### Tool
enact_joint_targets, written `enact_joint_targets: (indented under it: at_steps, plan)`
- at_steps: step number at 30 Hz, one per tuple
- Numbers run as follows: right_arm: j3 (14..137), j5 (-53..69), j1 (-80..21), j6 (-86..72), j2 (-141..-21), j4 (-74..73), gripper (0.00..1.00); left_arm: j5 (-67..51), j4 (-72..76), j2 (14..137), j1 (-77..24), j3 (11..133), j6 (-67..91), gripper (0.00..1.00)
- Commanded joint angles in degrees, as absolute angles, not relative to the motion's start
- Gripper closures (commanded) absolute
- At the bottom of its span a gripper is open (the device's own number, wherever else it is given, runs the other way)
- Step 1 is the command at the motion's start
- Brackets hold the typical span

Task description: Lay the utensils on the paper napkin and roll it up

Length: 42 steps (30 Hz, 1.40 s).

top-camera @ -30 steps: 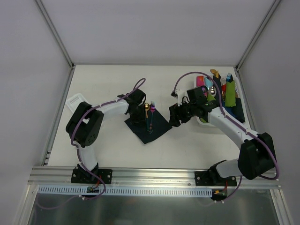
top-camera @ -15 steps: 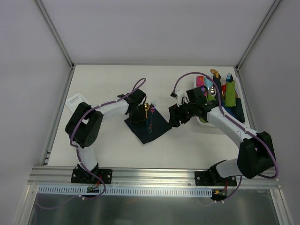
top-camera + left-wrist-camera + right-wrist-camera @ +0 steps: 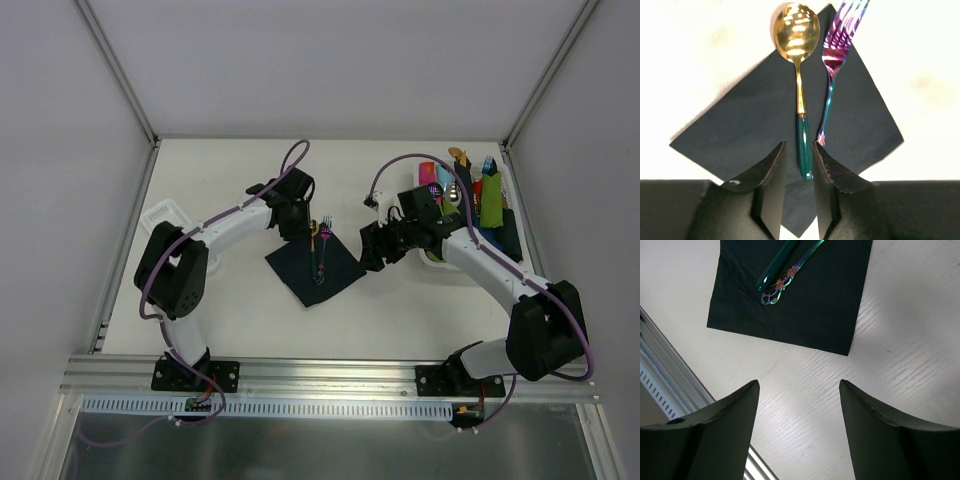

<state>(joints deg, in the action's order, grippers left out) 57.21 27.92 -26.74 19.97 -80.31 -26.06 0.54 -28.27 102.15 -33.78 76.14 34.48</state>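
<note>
Gold-bowled spoon [image 3: 799, 95] and iridescent fork [image 3: 831, 85] lie on dark napkin [image 3: 740, 130].

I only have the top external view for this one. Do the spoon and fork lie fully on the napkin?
Observer: Not fully. The left wrist view shows the gold bowl of the spoon and the tines of the fork reaching past the edge of the paper napkin onto the table.
Operator: Is the left end effector gripping the spoon?
Observer: No. The left end effector has its fingers slightly apart, a gap showing beside the handle's end.
Operator: And the right?
Observer: The right end effector is wide open and empty, above the table beside the napkin.
</note>
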Motion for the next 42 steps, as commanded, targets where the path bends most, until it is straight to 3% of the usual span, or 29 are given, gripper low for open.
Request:
enact_joint_targets:
  at_steps: [1,20,37,42]
  plan:
    - [59.41,29.09,-26.37,19.78,-80.07,-26.72,0.31,3.25,-30.76,105.73,-34.01,78.48,34.19,0.75]
    - [59.06,29.53,-25.49,19.86,-80.86,-26.72,0.31,1.06,-30.06,112.24,-33.66,81.30,33.49,0.87]
    - [59.06,30.23,-24.61,19.69,-81.21,-26.98,0.31,0.18,-28.13,115.84,-33.75,80.42,34.28,0.89]
    - [59.15,30.59,-24.52,19.69,-81.12,-27.07,0.31,0.18,-27.95,116.37,-33.75,79.98,34.28,0.81]
